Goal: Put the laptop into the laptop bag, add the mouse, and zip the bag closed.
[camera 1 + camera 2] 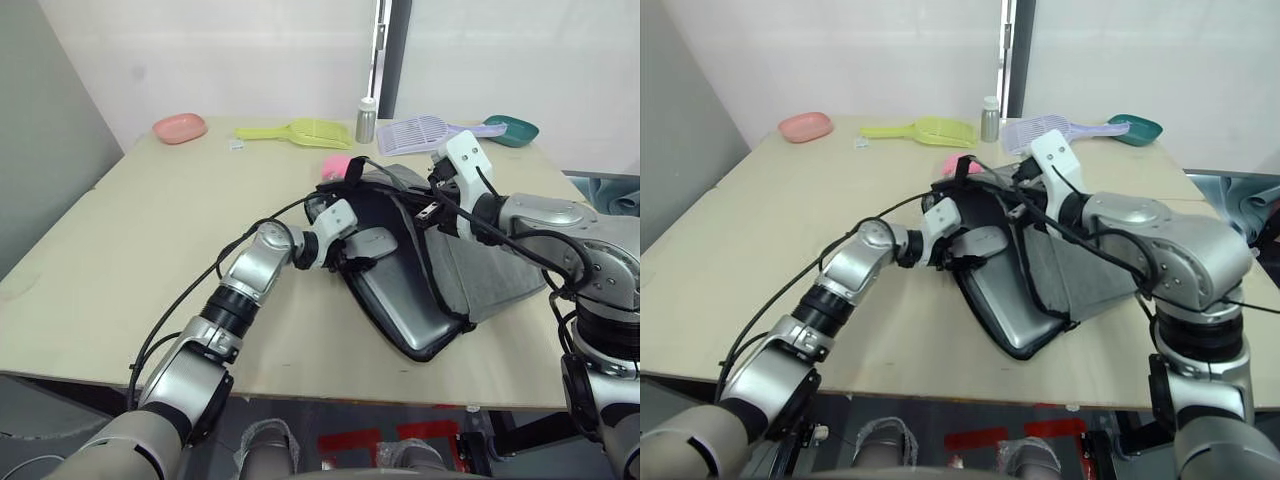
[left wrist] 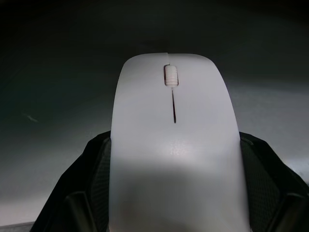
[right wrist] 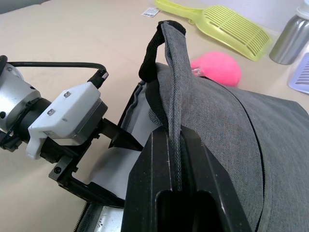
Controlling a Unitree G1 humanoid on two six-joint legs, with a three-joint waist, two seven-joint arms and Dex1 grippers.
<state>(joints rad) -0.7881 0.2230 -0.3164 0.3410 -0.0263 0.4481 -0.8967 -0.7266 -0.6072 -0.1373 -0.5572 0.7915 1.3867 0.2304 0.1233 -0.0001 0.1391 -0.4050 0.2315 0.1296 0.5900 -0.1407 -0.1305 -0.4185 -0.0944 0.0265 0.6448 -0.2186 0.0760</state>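
The grey laptop bag (image 1: 490, 270) lies right of the table's middle with its mouth facing left. The silver laptop (image 1: 410, 305) sits inside it, its near corner showing through the open zip. My right gripper (image 3: 175, 137) is shut on the edge of the bag's upper flap beside a black handle (image 3: 150, 58), holding the flap raised. My left gripper (image 1: 358, 250) reaches into the mouth and is shut on the white mouse (image 2: 174, 145), just above the laptop's lid. Its black fingers (image 2: 91, 186) press on both sides of the mouse.
A pink plush toy (image 1: 337, 166) lies just behind the bag. Along the far edge stand a pink bowl (image 1: 180, 127), a yellow scoop (image 1: 300, 131), a metal bottle (image 1: 367, 120), a lilac scoop (image 1: 425, 132) and a teal bowl (image 1: 512, 129).
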